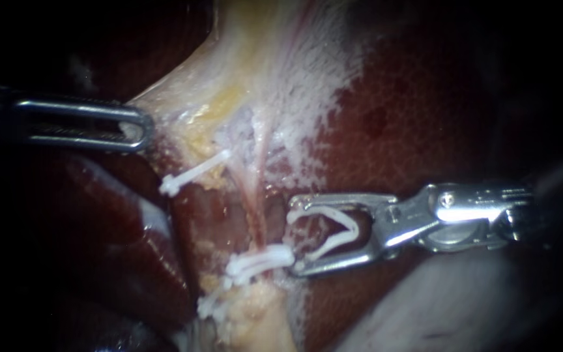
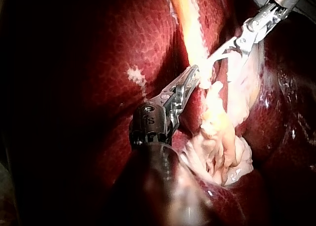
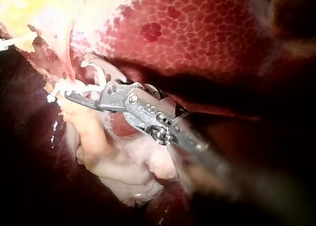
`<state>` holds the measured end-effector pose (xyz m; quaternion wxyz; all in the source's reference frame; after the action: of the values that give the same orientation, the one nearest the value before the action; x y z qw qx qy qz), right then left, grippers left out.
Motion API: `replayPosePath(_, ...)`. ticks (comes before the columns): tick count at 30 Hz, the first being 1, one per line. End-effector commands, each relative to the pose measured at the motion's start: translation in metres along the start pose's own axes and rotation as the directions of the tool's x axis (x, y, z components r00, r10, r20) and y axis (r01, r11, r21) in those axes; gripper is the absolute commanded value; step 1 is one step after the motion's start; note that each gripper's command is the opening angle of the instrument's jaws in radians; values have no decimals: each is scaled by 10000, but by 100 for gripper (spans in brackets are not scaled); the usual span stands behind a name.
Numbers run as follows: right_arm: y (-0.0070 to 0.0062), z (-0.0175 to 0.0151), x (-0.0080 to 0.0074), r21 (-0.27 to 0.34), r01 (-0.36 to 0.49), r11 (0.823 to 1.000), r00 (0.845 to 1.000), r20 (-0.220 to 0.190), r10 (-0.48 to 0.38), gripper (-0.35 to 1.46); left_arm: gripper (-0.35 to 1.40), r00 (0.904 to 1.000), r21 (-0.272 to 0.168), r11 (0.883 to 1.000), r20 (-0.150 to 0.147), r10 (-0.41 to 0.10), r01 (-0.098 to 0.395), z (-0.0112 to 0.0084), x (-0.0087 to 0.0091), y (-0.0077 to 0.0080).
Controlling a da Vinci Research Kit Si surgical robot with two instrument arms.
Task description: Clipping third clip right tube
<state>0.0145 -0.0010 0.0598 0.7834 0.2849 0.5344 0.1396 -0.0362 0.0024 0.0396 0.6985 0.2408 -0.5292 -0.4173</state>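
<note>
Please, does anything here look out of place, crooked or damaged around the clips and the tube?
Nothing looks damaged or spilled. The one thing to note is the white clip held in the right instrument's end effector: it is open, its tips beside the applied clips, closed on nothing.

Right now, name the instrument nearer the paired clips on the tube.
Right. My right instrument, holding a loaded clip, sits beside the paired clips; my left instrument is far off, past the upper clip.
</note>
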Motion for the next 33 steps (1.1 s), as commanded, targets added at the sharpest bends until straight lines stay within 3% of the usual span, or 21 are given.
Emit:
replayPosePath(1, 0, 4, 0, -16, -7, 10000, 10000, 4, 7, 59, -35, 10000, -8, 10000, -1, 13, -13, 0, -1, -2)
replayPosePath(9, 2, 30, 8, 85, -208, 9997, 9998, 26, 208, 58, -35, 10000, 29, 10000, 19, 19, -19, 0, 0, -4)
replayPosePath(16, 0, 53, 17, 1026, -403, 9939, 9990, 225, 381, 54, -35, 10000, 29, 10000, 19, 23, -23, 1, 1, -4)
replayPosePath(28, -3, 63, 22, 965, -437, 9944, 9989, 232, 417, 51, -35, 10000, 50, 10000, 13, 33, -33, 2, 2, -4)
replayPosePath(33, -2, 62, 22, 956, -616, 9935, 9979, 248, 595, 38, -35, 10000, 50, 10000, 13, 34, -35, 2, 3, -4)
